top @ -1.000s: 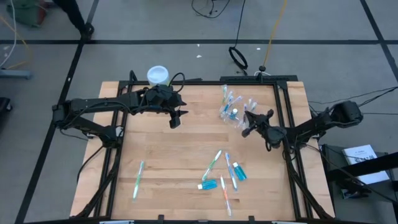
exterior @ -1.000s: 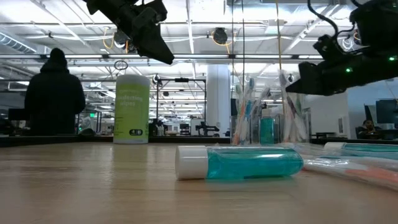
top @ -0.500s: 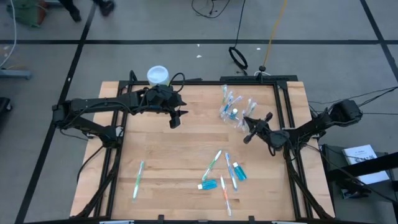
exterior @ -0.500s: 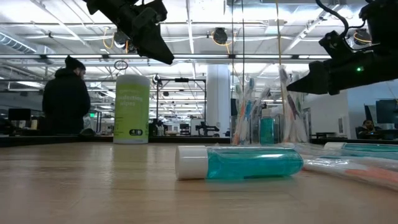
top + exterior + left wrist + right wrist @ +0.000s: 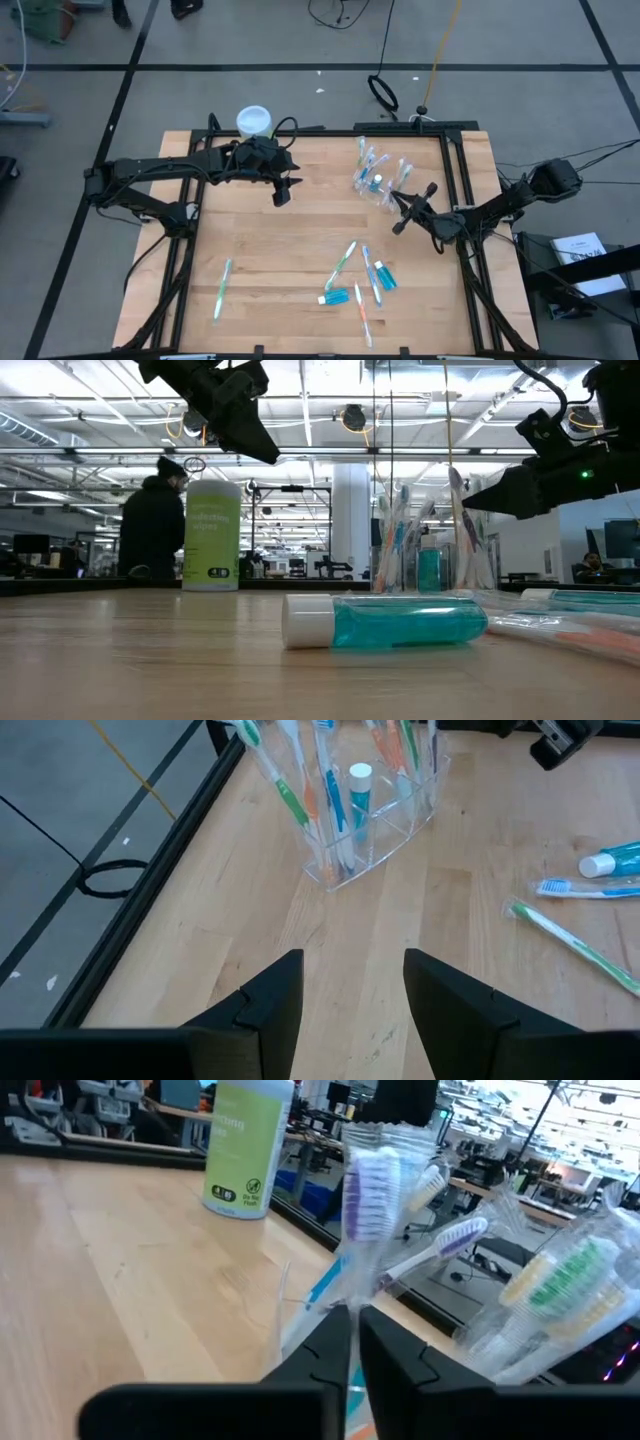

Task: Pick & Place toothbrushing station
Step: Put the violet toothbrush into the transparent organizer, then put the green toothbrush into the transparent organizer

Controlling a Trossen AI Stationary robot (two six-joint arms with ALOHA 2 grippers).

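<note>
Right tool (image 5: 352,1342) nearly clenched beside clear cup (image 5: 378,184); canister (image 5: 245,1145) label unreadable

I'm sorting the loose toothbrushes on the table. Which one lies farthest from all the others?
The green-and-white toothbrush lying alone near the table's front left. The other loose brushes cluster together with the toothpaste tubes at front centre-right.

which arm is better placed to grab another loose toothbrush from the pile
Right. The right claw sits beside the clear cup, with the loose toothbrushes just in front of it on its side of the table. The left claw hangs open, raised near the green canister, farther from the pile.
</note>
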